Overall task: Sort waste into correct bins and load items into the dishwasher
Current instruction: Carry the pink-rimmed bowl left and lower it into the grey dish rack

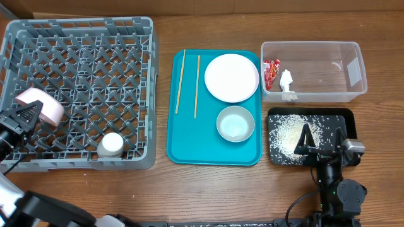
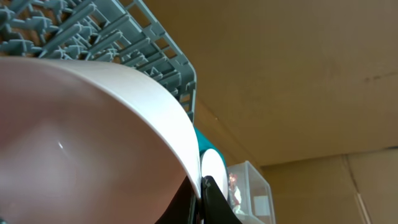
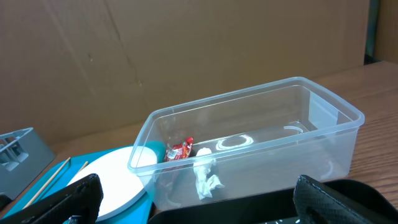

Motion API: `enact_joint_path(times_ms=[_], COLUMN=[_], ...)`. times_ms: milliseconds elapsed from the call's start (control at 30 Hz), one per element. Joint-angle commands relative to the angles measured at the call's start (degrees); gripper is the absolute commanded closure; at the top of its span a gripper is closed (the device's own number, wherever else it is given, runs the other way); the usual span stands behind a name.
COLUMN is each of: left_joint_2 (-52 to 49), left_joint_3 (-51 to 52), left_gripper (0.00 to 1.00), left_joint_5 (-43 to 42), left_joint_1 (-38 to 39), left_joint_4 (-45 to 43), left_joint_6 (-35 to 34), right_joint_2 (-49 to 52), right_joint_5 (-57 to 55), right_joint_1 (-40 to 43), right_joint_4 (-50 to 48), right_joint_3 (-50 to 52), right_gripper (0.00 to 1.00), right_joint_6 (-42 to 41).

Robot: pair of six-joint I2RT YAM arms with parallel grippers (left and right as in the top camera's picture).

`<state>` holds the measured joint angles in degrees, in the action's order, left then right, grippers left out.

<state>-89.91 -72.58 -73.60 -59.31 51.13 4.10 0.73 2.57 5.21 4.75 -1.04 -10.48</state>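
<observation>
While the right gripper (image 1: 320,144) hangs with fingers wide apart over the flat black rectangular tray (image 1: 343,121), loose white rice grains (image 1: 287,132) lie scattered on that tray's left half. At the near left, the left gripper (image 1: 30,115) is clamped on the rim of a small pale bowl (image 1: 41,104), tilted on edge at the left side of the large square grey plastic dish rack (image 1: 88,57) — a small white cup (image 1: 112,145) sits in its near right corner. On the teal serving tray (image 1: 189,142) lie a second pale bowl (image 1: 235,123), then a round white plate (image 1: 231,77) and two thin wooden chopsticks (image 1: 180,82). Farther right, a clear plastic rectangular tub (image 1: 325,70) holds a crinkled red wrapper (image 1: 272,72) and a crumpled white tissue (image 1: 286,81).
</observation>
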Motion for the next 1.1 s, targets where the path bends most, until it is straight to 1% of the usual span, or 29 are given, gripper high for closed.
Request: enact_joint_path(times_ms=[0,100,400,600,833,1067], left_joint_2=[-3.06,-5.79,-11.45,-15.10,-15.74,-15.74], left_joint_3=[0.22,0.22,0.22,0.31,4.63,5.68], left_gripper=[0.96,0.96,0.96,0.95,0.96,0.96], left_joint_5=[-7.89,-10.75,-11.19,-11.80,-12.26,-13.90], left_joint_1=[-0.74,-1.22,-2.32,-4.83,-8.37,-8.85], left_joint_4=[-2.62,-5.14,-5.51,-4.83,-6.58,-7.54], left_joint_6=[2.38,2.34,3.50,3.63,3.85,3.76], right_joint_2=[-0.57,-0.57,-0.57,-0.57,-0.57,-0.57], right_joint_5=[-0.31,-0.31,-0.33,-0.33,-0.33,-0.33], right_joint_1=[0.17,0.17,0.17,0.17,0.17,0.17], right_joint_4=[-0.17,-0.17,-0.17,-0.17,-0.17,-0.17], right_joint_3=[0.57,0.57,0.57,0.57,0.57,0.57], right_gripper=[0.00,0.00,0.00,0.00,0.00,0.00], right_joint_6=[0.04,0.04,0.04,0.04,0.04,0.04])
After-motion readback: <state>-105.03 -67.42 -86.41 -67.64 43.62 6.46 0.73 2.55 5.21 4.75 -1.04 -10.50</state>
